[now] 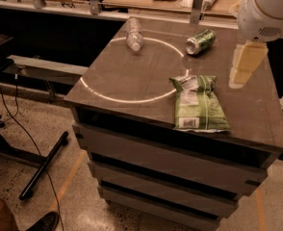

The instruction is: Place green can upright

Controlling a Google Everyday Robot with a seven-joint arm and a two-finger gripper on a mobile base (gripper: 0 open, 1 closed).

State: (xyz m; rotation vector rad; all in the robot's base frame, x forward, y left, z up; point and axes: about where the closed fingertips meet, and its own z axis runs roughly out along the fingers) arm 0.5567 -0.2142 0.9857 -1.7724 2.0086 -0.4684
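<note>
Tabletop point(132, 76): green can point(200, 41) sideways, gripper point(246, 64) nearby

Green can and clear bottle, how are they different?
The green can is dark green metal; the clear bottle is see-through plastic. The green can lies slanted, to the right of the clear bottle, which points nearly straight to the front. Both lie on their sides on the table. The gripper hangs above the table's right side.

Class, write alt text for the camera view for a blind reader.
A green can lies on its side at the back of a dark tabletop, the gripper hovering to its right; a green snack bag and clear bottle lie nearby.
</note>
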